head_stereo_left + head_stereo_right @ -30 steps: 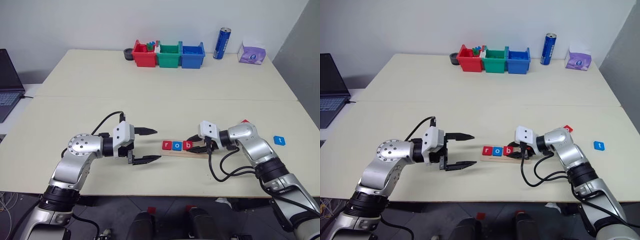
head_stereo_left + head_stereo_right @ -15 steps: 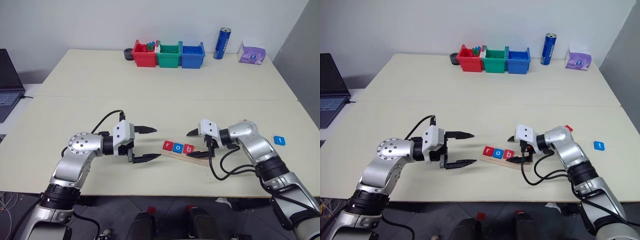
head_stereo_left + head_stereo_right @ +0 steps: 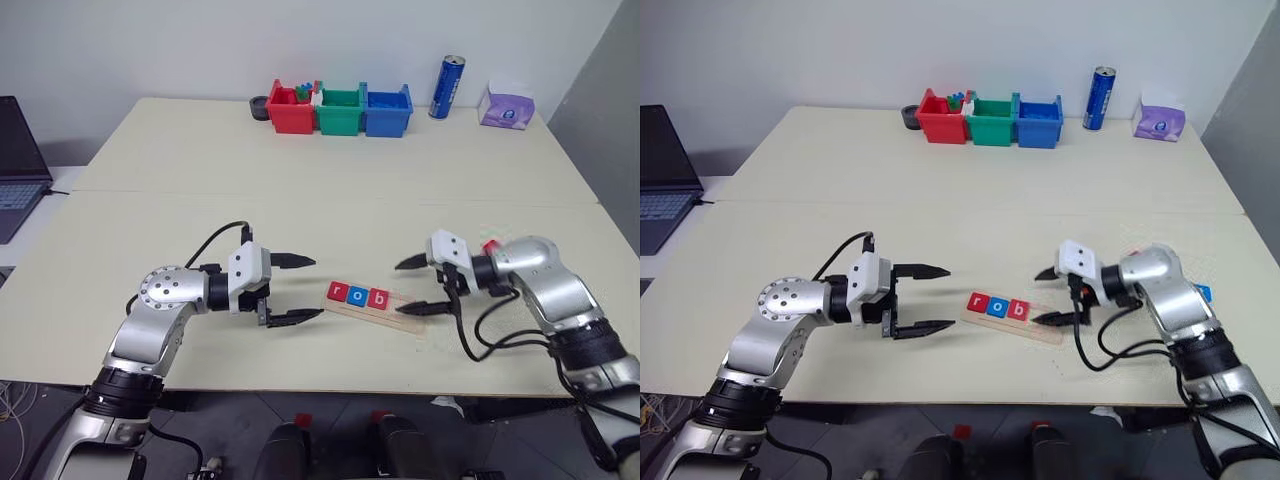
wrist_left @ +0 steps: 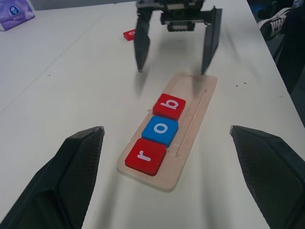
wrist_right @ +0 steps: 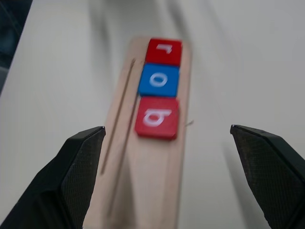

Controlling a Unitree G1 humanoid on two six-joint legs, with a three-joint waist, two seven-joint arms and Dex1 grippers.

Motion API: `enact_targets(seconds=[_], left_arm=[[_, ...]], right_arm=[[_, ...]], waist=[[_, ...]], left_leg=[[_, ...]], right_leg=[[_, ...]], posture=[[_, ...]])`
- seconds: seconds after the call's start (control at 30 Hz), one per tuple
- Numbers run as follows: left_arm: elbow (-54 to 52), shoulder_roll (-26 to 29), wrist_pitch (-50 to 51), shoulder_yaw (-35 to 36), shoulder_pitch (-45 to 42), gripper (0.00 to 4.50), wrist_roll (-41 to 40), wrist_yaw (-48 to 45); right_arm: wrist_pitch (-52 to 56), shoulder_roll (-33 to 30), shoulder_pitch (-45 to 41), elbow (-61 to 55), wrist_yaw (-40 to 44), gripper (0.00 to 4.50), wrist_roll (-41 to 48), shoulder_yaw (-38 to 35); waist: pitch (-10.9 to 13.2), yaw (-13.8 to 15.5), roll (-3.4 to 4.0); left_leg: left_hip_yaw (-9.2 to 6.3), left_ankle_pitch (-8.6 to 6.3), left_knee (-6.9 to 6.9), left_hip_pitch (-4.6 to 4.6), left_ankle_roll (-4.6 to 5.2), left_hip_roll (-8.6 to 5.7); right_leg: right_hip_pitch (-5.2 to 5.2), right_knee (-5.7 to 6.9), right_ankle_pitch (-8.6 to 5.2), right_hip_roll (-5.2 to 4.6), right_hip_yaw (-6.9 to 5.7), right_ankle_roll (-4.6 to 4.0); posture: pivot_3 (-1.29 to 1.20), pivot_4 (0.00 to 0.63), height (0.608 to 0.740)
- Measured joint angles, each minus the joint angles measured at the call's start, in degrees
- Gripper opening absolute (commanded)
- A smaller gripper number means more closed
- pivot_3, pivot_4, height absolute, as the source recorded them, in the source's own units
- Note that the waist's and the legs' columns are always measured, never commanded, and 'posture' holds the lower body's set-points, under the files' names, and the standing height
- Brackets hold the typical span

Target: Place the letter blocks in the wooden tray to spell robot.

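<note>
The wooden tray [image 3: 398, 307] lies near the table's front edge, between my two grippers. Three letter blocks sit side by side in its left part: a red r [image 3: 336, 291], a blue o [image 3: 356, 295] and a red b [image 3: 376, 298]. The tray's right part is bare. My right gripper [image 3: 402, 288] is open just off the tray's right end, holding nothing. My left gripper [image 3: 305, 288] is open to the left of the tray, also holding nothing. Another red block [image 4: 128, 34] lies on the table behind the right arm. A blue block [image 3: 1205, 293] peeks out beside that arm.
Red [image 3: 288, 112], green [image 3: 338, 110] and blue [image 3: 386, 110] plastic bins stand in a row at the table's far edge. To their right are a blue can [image 3: 445, 87] and a purple tissue pack [image 3: 505, 108]. A laptop [image 3: 15, 165] sits at the far left.
My right gripper has opened and drawn back to the right, away from the b block and the tray's end. The tray has turned slightly. The left arm has stayed still.
</note>
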Motion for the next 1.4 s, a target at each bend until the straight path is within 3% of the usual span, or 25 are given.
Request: enact_targets(seconds=[0.1, 0.4, 0.47, 0.77, 1.4], left_arm=[[-0.3, 0.0, 0.0, -0.4, 0.5, 4.50, 0.0, 0.0], [-1.0, 0.0, 0.7, -0.8, 0.8, 4.50, -0.3, 0.0], [-1.0, 0.0, 0.8, -0.8, 0.8, 4.50, -0.3, 0.0], [-1.5, 0.0, 1.2, -0.9, 0.7, 4.50, -0.3, 0.2], [-2.0, 0.0, 1.3, -0.9, 0.4, 4.50, -0.3, 0.2]], right_arm=[[2.6, -1.3, 3.8, -5.1, -0.3, 3.88, 1.7, -0.8], [7.5, -2.7, 12.2, -15.8, -4.5, 0.57, 4.8, -1.5], [7.7, -2.7, 13.5, -16.5, -5.5, 0.07, 4.8, -1.4], [3.4, -2.6, 16.4, -15.2, -9.2, 0.07, 0.8, 1.4], [-5.2, 0.0, 11.8, -6.8, -12.7, 0.07, -2.5, 1.8]], waist=[[0.0, -0.1, 0.00], [0.0, -0.2, 0.00], [0.0, -0.1, 0.00], [0.0, -0.2, 0.00], [0.0, -0.1, -0.02]], left_leg=[[-0.01, 0.00, 0.00, 0.03, 0.00, 0.00], [0.01, 0.00, 0.02, 0.04, 0.00, -0.04], [0.02, 0.00, 0.02, 0.03, 0.00, -0.04], [0.05, 0.00, 0.02, 0.04, 0.00, -0.07], [0.06, 0.01, 0.08, 0.10, -0.01, -0.05]], right_leg=[[0.00, 0.02, 0.00, 0.02, 0.01, 0.00], [0.01, 0.02, -0.01, 0.11, 0.01, 0.01], [0.01, 0.01, -0.01, 0.11, 0.01, 0.01], [0.01, 0.01, -0.01, 0.13, 0.02, 0.01], [0.06, 0.01, 0.01, 0.32, 0.07, -0.01]], posture=[[0.00, 0.150, 0.740], [0.00, 0.150, 0.740], [0.00, 0.150, 0.740], [0.00, 0.150, 0.740], [0.00, 0.150, 0.740]])
